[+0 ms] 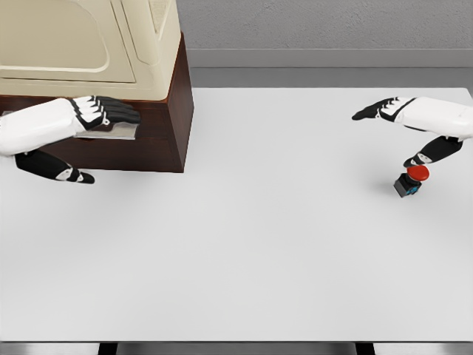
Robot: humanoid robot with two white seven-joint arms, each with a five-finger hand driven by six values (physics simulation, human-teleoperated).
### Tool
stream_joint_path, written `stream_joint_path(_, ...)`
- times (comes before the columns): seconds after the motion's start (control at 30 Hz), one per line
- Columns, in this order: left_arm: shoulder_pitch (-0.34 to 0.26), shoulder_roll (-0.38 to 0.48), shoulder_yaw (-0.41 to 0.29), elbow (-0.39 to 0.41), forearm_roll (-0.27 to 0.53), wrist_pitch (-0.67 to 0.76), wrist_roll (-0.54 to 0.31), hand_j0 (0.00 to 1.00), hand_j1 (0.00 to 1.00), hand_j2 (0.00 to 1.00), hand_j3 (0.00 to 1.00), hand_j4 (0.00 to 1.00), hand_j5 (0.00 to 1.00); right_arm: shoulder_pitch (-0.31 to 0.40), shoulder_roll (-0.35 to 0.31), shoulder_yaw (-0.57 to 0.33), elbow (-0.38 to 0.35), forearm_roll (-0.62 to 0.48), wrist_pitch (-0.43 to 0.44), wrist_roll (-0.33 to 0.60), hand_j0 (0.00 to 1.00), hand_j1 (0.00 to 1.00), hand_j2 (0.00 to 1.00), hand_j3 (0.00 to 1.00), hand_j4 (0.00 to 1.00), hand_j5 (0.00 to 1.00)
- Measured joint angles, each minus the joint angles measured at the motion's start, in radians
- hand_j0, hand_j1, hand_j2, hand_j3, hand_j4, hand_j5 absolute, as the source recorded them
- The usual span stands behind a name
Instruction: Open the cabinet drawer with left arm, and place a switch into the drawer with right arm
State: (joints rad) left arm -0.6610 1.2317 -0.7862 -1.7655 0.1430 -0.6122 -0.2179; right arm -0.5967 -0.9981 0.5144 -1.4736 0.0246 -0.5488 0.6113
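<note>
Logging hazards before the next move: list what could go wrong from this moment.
1. The left hand lies over the drawer handle with fingers extended, not clearly hooked; a pull may slip off.
2. The right hand hovers open beside the red-capped switch; a clumsy approach could knock it over.

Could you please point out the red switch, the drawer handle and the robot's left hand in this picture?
switch [415, 176]: head view, on its red round cap.
drawer handle [117, 132]: head view, on the grey bar just below the fingers.
left hand [103, 112]: head view, on the back of the hand, at the knuckles.
</note>
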Motion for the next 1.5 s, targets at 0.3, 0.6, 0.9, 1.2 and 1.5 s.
stream_joint_path(0.3,-0.046,0.002,-0.051,0.0,0.0,0.0,0.0,1.0,1.0,1.0,1.0,1.0,1.0,-0.003,-0.024,-0.004,0.042,0.004,-0.015,0.0,1.0,1.0,1.0,1.0,1.0,1.0)
stream_joint_path(0.6,-0.045,0.019,-0.055,0.0,0.004,0.0,0.002,1.0,1.0,1.0,1.0,1.0,1.0,0.048,-0.102,-0.004,0.046,0.006,-0.019,0.0,1.0,1.0,1.0,1.0,1.0,1.0)
stream_joint_path(0.9,-0.045,0.034,-0.054,0.0,0.019,0.0,0.007,1.0,1.0,1.0,1.0,1.0,1.0,0.075,-0.052,-0.001,0.169,0.051,-0.019,0.0,1.0,1.0,1.0,1.0,1.0,1.0)
stream_joint_path(1.2,-0.092,0.029,-0.047,0.0,0.059,0.0,-0.034,1.0,1.0,1.0,1.0,1.0,1.0,0.072,0.046,0.008,0.29,0.122,-0.016,0.0,1.0,1.0,1.0,1.0,1.0,1.0)
stream_joint_path(1.5,-0.123,0.077,-0.047,0.0,0.139,0.017,-0.333,1.0,1.0,1.0,1.0,1.0,1.0,0.071,0.058,0.02,0.288,0.138,-0.022,0.0,0.96,0.96,0.96,0.96,0.96,0.96)
